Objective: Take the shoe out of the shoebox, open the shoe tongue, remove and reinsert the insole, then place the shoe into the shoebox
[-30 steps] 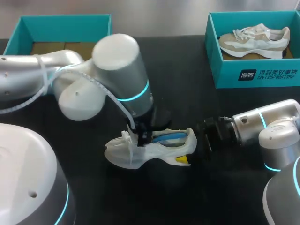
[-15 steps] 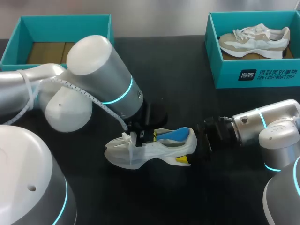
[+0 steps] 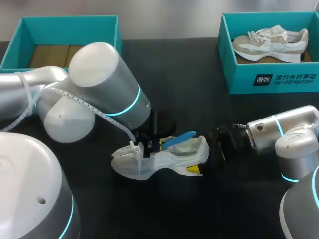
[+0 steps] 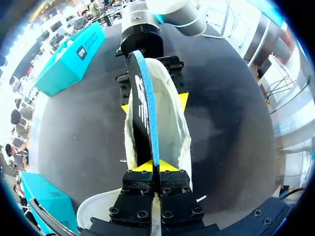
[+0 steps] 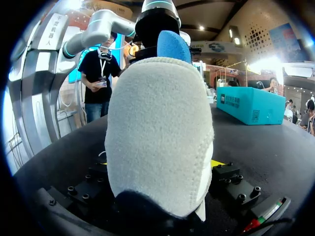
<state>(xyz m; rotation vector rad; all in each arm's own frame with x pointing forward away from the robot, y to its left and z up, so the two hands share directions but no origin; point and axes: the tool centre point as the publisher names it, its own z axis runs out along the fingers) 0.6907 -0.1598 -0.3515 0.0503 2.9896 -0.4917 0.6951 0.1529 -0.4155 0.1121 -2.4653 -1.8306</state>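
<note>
Shoe (image 3: 159,160) out of its box: it sits on its sole on the black bench (image 3: 199,109), near the robot and well apart from both teal boxes, with its toe toward the left arm and its heel toward the right. The blue insole (image 3: 178,140) is partly raised out of the opening. In the left wrist view it stands on edge, running from the fingers back toward the heel.

The left gripper (image 4: 153,167) has its fingers clenched on the middle of the insole. The right gripper (image 3: 202,158) grasps the shoe at the heel, one yellow tip on each side, bracing it against the bench.

Judging from this, the step in hand is taking the insole out. The tongue seems to be already opened enough to allow it, although the tongue itself is hard to make out.

The next move probably calls for the left arm to draw the insole up and clear of the collar while the right holds the heel down, so that the shoe does not lift with it. The insole must then go back in flat. After that the shoe belongs in a box. The empty shoebox (image 3: 70,19) at the far left looks the likely one, since the far right box (image 3: 269,79) holds another shoe (image 3: 269,42).
</note>
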